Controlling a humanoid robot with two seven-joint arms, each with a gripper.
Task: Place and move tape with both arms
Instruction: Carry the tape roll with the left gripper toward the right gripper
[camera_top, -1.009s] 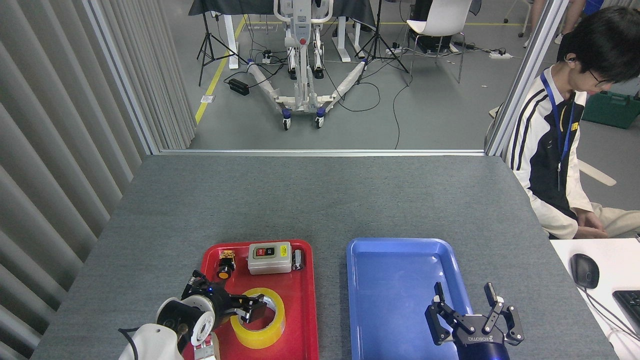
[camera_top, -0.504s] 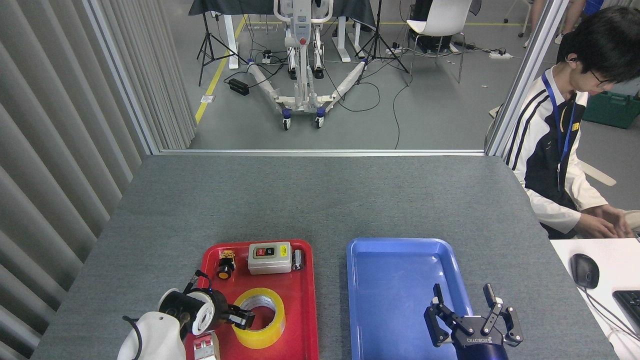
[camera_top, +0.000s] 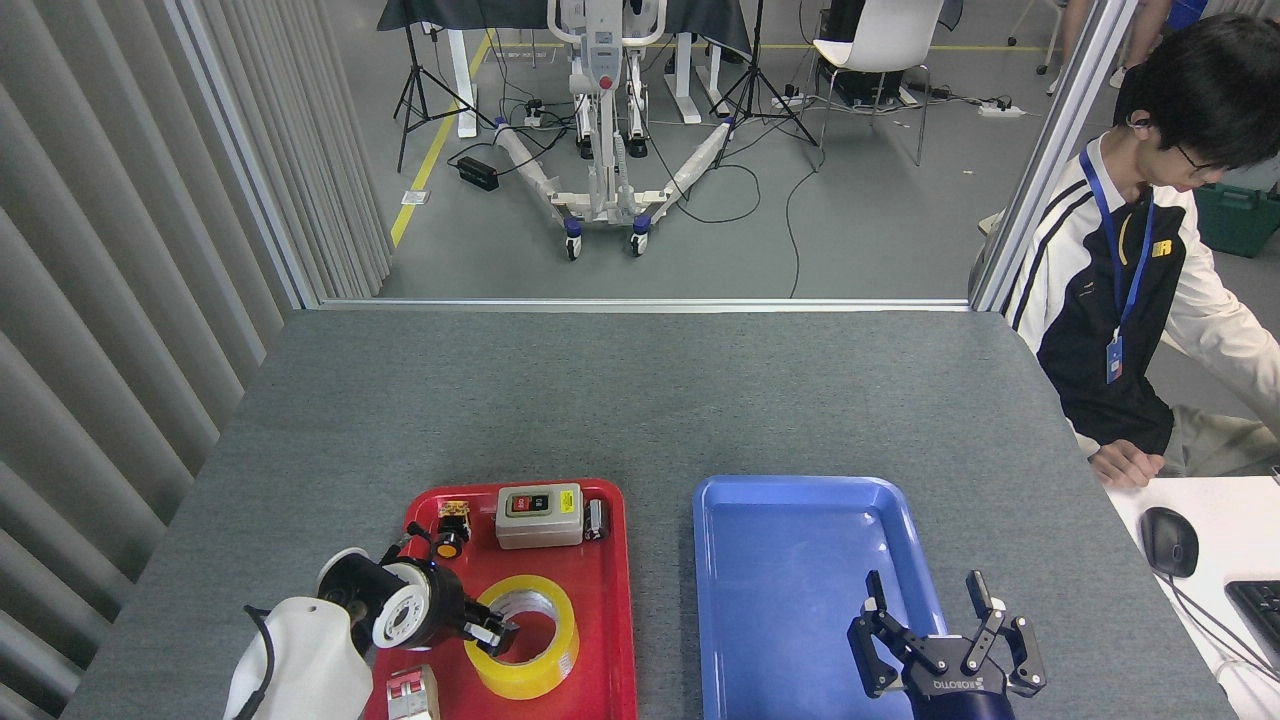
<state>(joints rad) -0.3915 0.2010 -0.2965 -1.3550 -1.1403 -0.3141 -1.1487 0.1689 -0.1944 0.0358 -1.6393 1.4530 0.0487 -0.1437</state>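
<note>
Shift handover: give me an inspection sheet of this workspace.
Surface: grey table, carrying a red tray and a blue tray with nothing in it.
Job's things: tape flat in the red tray.
Clutter: switch box, push button, small cylinder, all in the red tray.
Grippers: left claw at the tape's left rim, one finger inside the ring, closure unclear; right claw open over the blue tray's near end.
Cables: floor cables beyond the table.
Surroundings: seated person, mouse.
</note>
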